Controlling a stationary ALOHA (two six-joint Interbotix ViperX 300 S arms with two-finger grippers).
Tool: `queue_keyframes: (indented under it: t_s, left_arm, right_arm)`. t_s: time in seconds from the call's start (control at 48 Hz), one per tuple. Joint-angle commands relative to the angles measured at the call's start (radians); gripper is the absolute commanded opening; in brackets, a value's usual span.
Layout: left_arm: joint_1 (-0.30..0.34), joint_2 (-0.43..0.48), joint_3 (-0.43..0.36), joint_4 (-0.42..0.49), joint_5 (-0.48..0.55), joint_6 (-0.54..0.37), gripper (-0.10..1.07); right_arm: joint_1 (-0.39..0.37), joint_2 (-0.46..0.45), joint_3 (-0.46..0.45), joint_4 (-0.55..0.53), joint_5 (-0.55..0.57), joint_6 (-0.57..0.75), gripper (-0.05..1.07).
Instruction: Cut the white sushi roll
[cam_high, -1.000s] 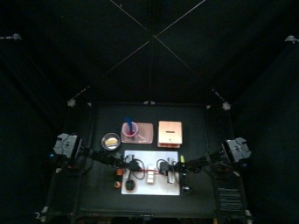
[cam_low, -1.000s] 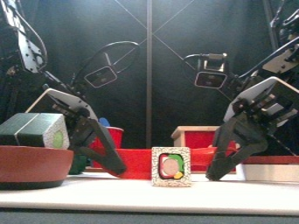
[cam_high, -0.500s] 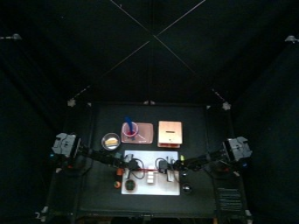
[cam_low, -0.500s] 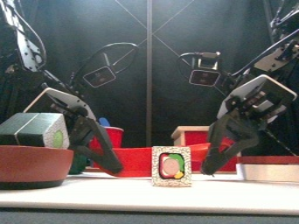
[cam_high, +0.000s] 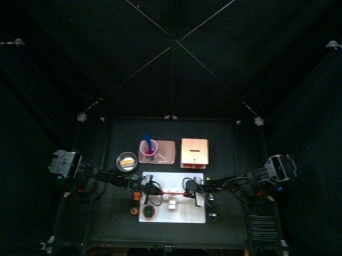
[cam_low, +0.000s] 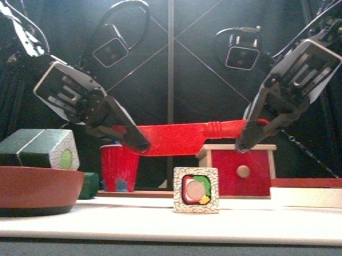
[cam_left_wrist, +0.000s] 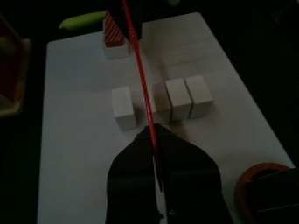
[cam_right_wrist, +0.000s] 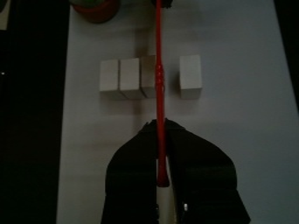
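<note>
You have the black table (cam_low: 160, 222) with the white board (cam_left_wrist: 82, 131) lying flat on it, and everything that matters sits on that board. Across it runs 1 long red knife (cam_low: 187, 133), carried level between the 2 arms. In the front view it hangs clear above the board and touches nothing. The left gripper (cam_left_wrist: 153, 133) is clamped nearly closed on 1 end of the knife and the right gripper (cam_right_wrist: 158, 128) is pinched on the other end, so both jaws are full and neither can take anything else. The white sushi roll (cam_right_wrist: 129, 76) lies on the board straight below the blade, between the 2 grippers. In both wrist views it looks slightly nearer the left one, though that is a judgement. It shows as a short row of pale blocks, so it may already be in segments. The key relation is that the row's long axis runs across the blade at about a right angle, so the cut needs a straight drop with no turn of the wrists. In the left wrist view the blade lines up with a gap between blocks. In the right wrist view it lies over the 3rd block. You cannot tell which is true with the knife raised, so check before lowering and keep both ends level.
</note>
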Motion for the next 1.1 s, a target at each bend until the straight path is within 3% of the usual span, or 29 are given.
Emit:
queue_keyframes:
  t_s: [0.0, 0.5, 1.083]
  left_arm:
    - [-0.038, 0.003, -0.003, 0.003, 0.006, 0.012, 0.23]
    - [-0.051, 0.081, -0.055, 0.006, 0.100, 0.015, 0.22]
    - [-0.080, 0.087, -0.063, 0.008, 0.161, 0.018, 0.22]
  right_arm:
    - [0.041, -0.032, -0.003, 0.023, 0.026, -0.002, 0.13]
    - [0.080, -0.034, 0.040, 0.120, 0.055, -0.002, 0.13]
    - [0.109, -0.011, 0.046, 0.156, 0.048, -0.002, 0.13]
